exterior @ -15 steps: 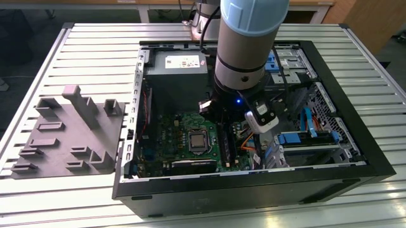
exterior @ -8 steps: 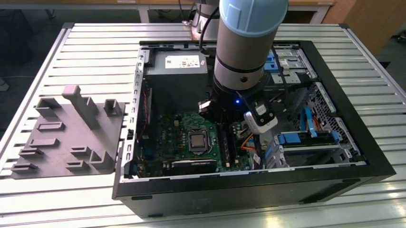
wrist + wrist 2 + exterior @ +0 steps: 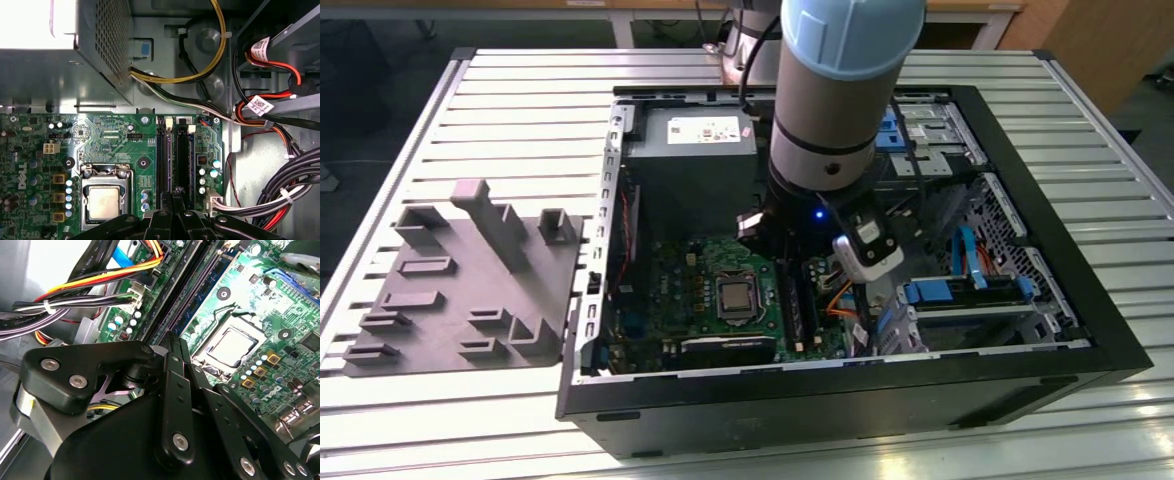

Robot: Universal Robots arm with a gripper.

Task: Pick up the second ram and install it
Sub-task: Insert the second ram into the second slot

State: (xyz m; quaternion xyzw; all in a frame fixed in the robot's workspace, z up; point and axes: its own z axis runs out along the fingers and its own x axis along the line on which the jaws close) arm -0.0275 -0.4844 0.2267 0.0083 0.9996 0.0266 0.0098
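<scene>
One gripper (image 3: 172, 197) over ram slots (image 3: 172, 155)

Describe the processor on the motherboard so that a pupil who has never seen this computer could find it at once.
Start at the open computer case lying on the slatted table and find the green motherboard on its floor. Near the board's middle sits the processor, a square silver plate in a metal frame. It lies beside the long dark RAM slots and is the only shiny square there.

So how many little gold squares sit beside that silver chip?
3. The gold squares stand in one row alongside the silver chip: one at one end, one in the middle, one at the other end. Others may be hidden.
</scene>
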